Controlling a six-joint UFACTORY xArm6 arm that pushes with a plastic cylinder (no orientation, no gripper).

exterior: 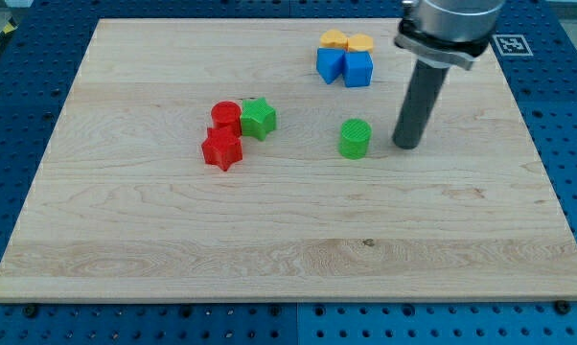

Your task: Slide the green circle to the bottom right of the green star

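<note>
The green circle [355,138] stands on the wooden board right of centre. The green star [259,118] lies to its left and slightly higher, about a hundred pixels away, touching a red circle [225,116]. My tip [406,145] rests on the board just to the right of the green circle, with a small gap between them. The dark rod rises from the tip toward the view's top right.
A red star [221,150] lies just below the red circle. Two blue blocks [344,66] and two yellow blocks [346,41] cluster near the view's top, above the green circle. The wooden board [269,249] sits on a blue pegboard base.
</note>
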